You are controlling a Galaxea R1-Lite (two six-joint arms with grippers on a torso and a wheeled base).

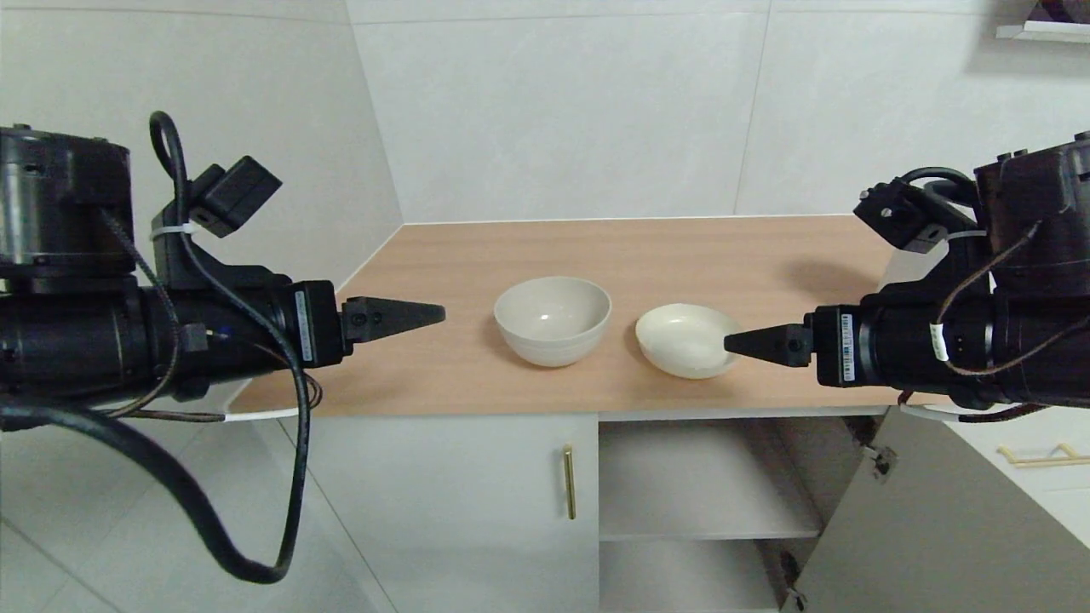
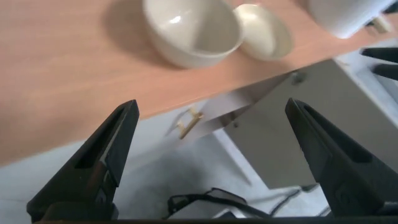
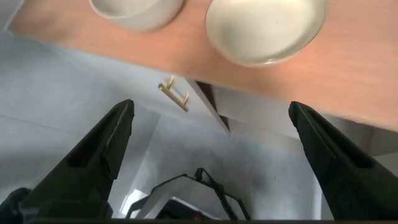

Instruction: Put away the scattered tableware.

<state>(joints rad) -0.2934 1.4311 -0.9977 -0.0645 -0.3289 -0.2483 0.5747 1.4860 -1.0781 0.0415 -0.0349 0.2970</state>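
Fingers (image 2: pixel 106 162) on the left gripper (image 1: pixel 438 314) are spread wide with nothing between them. It hangs at the left, off the near side of the wooden counter (image 1: pixel 647 247), pointing right toward the bowls and well apart from them. Moving right, the deeper bowl (image 1: pixel 552 319) sits upright about mid-counter, plain off-white. Just beside it on the right, with a small gap, is the shallower bowl (image 1: pixel 681 336), same pale colour, also upright and a bit nearer the front edge. Then there's the right gripper (image 1: pixel 731 343), pointing left from the right side. In the head view its tip overlaps the shallower bowl's right rim, but you can't tell from there whether it's actually touching. The right wrist view shows it spread just as wide as the other one, holding nothing, with that bowl lying farther out than the tips. Under the counter, the white cabinet (image 1: pixel 409 511) has a closed door with a gold handle (image 1: pixel 570 482) below the deeper bowl. Right of that is an open compartment with one shelf (image 1: pixel 707 532), and its door (image 1: pixel 928 511) is swung out on the far right.
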